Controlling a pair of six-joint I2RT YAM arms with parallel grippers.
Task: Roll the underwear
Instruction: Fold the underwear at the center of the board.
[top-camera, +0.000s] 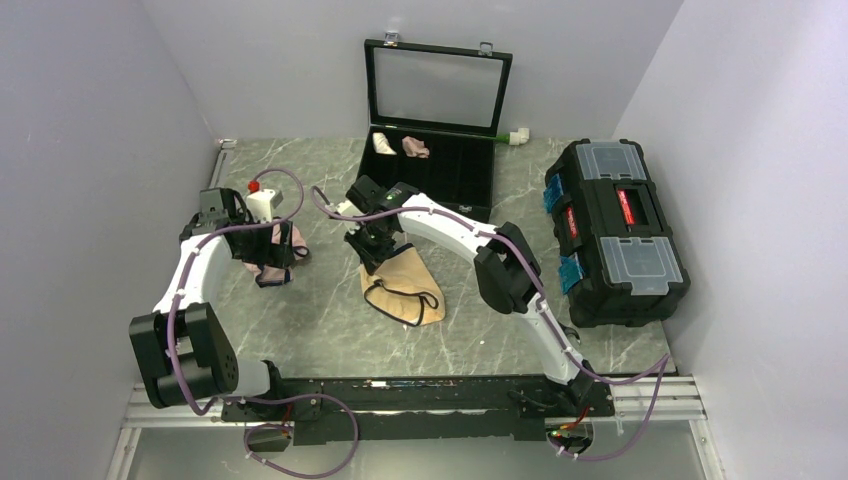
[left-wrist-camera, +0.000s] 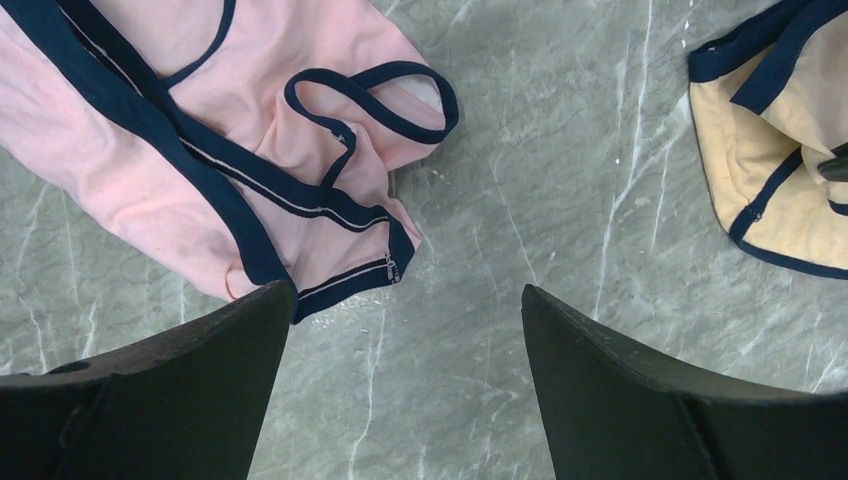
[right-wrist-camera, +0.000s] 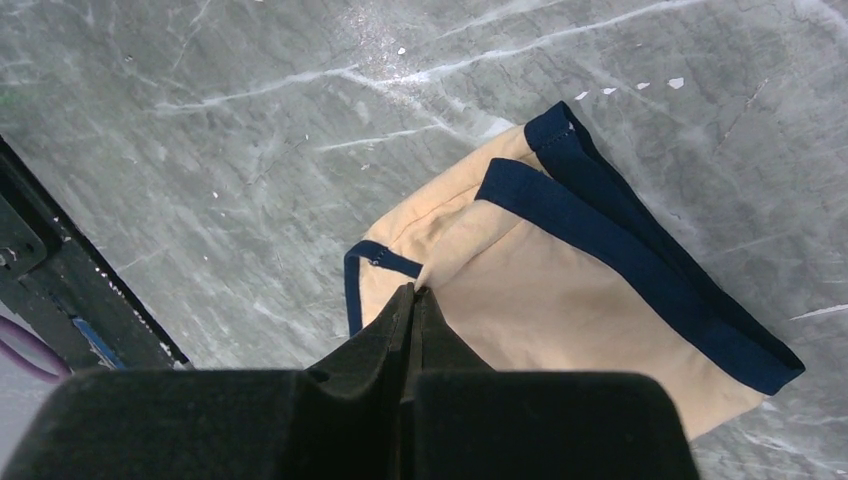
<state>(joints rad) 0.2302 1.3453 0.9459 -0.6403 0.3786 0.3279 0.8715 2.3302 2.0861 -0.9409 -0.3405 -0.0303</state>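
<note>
The tan-beige underwear (top-camera: 405, 292) with navy edging lies folded on the marble table, just left of centre. My right gripper (right-wrist-camera: 413, 292) is shut, and its tips pinch a fold of the underwear (right-wrist-camera: 560, 300) at the far-left edge. In the top view the right gripper (top-camera: 376, 252) sits over the cloth's far end. My left gripper (left-wrist-camera: 405, 300) hangs open over the pink underwear, nothing between its fingers. The tan-beige underwear's edge (left-wrist-camera: 775, 180) shows at the right of the left wrist view.
Pink underwear (left-wrist-camera: 190, 150) with dark edging lies under my left gripper (top-camera: 270, 258), its hem next to the left finger. An open black case (top-camera: 470, 175) at the back holds two small fabric rolls (top-camera: 383, 143). A black toolbox (top-camera: 612, 232) stands at right. Walls enclose the table.
</note>
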